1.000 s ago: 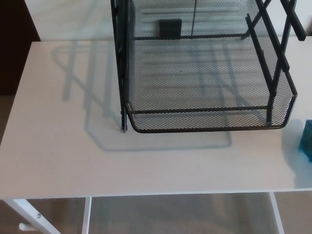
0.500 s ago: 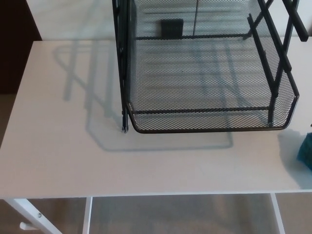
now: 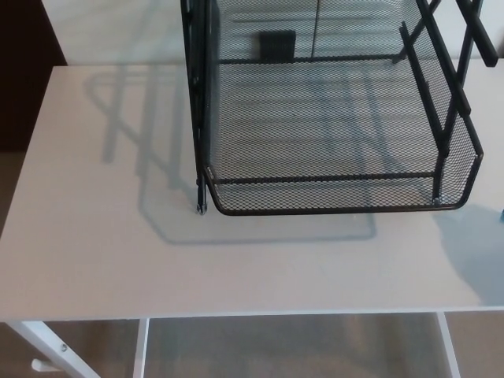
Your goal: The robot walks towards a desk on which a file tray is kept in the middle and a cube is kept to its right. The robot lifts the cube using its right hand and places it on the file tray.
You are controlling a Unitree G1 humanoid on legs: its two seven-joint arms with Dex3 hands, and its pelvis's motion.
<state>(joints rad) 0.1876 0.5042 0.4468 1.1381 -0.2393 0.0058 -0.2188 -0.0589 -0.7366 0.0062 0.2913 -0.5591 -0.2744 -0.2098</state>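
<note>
**Fingers out of view; mesh tray on white bench**

Fingers of neither hand show from the head camera, so I cannot tell how far open they are or whether they hold anything.

One file tray [image 3: 465, 169] sits on the bench [image 3: 102, 236], toward the far side and right of the middle. It is black wire mesh, woven fine in a diamond pattern, with a thicker wire rim and rounded front corners. Its floor is shallow and rectangular. Flat black bars rise slantwise along its right side, and a tall mesh wall stands at its left. One small black rectangular plate [image 3: 277, 45] is fixed to the back wall.

The bench top is smooth, matte and white, with a straight front edge. The tray's striped shadow [image 3: 134, 134] falls on it to the left. Three white frame members [image 3: 140, 346] show below the front edge, over beige carpet [image 3: 291, 346].

Of the cube [image 3: 502, 211], one thin teal sliver shows at the picture's right edge, near the tray's front right corner, outside the tray.
</note>
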